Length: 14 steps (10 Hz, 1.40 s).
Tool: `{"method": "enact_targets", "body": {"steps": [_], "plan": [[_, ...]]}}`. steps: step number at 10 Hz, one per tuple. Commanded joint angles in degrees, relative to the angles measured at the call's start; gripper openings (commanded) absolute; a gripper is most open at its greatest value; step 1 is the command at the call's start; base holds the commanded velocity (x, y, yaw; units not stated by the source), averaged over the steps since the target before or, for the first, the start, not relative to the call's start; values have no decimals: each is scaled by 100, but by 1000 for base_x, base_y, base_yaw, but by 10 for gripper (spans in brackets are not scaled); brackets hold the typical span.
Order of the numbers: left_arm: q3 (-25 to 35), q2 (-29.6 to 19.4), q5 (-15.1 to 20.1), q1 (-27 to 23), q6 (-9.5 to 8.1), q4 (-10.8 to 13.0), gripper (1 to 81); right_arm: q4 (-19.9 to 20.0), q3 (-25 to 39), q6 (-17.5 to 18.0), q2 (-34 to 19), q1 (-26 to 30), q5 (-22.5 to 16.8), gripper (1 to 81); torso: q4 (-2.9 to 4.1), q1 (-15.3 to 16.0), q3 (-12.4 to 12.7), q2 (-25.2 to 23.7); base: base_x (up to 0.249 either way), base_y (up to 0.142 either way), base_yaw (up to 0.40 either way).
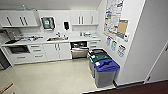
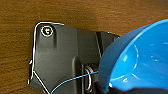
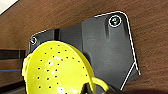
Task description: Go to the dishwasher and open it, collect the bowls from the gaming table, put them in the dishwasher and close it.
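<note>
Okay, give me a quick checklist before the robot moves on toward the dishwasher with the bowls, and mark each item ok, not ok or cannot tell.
1. Dishwasher open: ok, its steel door hangs ajar under the counter and a dark rack shows.
2. Blue bowl at the left wrist: ok, it sits close to the camera.
3. Lime-yellow perforated bowl at the right wrist: ok.
4. Firm grip on either bowl: cannot tell, the fingers are hard to make out.
5. Pale floor up to the dishwasher free: ok.
6. Room beside the bins: cannot tell; they stand right beside the dishwasher.

One dishwasher (image 1: 79, 50) — open, three bins (image 1: 102, 65) in a row, one sink (image 1: 57, 38), one blue bowl (image 2: 140, 58), one yellow bowl (image 3: 56, 68) — perforated
</note>
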Motion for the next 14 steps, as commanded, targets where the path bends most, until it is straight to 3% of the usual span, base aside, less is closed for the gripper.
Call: {"method": "enact_targets", "body": {"steps": [1,7,14], "plan": [[-6,-121,115,-226,1,-27,10,-64,0,-21,-76,231,-189,10,0,1,0,0,0,0,140],[-6,-139,115,-226,1,-27,10,-56,-27,-21,-76,213,-189,10,0,1,0,0,0,0,137],[-6,-165,27,-226,1,-89,10,-56,-27,-21,-76,222,-189,10,0,1,0,0,0,10,0]]}}
